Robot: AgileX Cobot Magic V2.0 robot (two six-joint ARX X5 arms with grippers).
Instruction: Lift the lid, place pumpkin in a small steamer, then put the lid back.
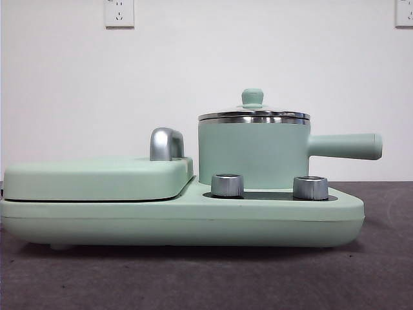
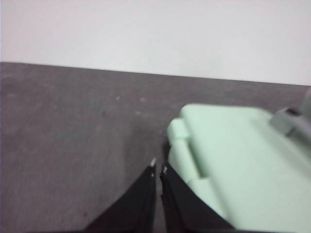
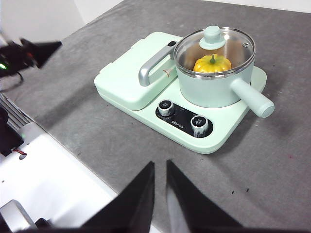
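**Lid on, pumpkin inside, both pincers clear**

The glossy yellow-orange ribbed toy pumpkin [image 3: 212,64] is seen sitting inside the mint-green cylindrical steamer pot with the straight side handle [image 3: 214,87]. The round clear glass lid with steel rim and mint-green knob [image 3: 214,46] is seated flat on the pot rim; this is confirmed level in the front view [image 1: 253,115]. The pot is parked on the mint-green cooker base [image 3: 214,138], beside the flat rectangular cover with chrome handle [image 3: 127,75].

The task is judged essentially done.

The left pincer [image 2: 158,169] is held with its tips almost together, nothing between them, in the air well to the left of the cooker base. The right pincer [image 3: 160,165] is held well back above the grey surface [image 3: 92,116], tips nearly together, nothing held.

Handling, as a judgement: the glass lid is rigid, breakable and slick at the rim, so it is best taken by the small knob only. The pumpkin looks light, hard and slippery; a grip across the ribs is favoured over the stem.
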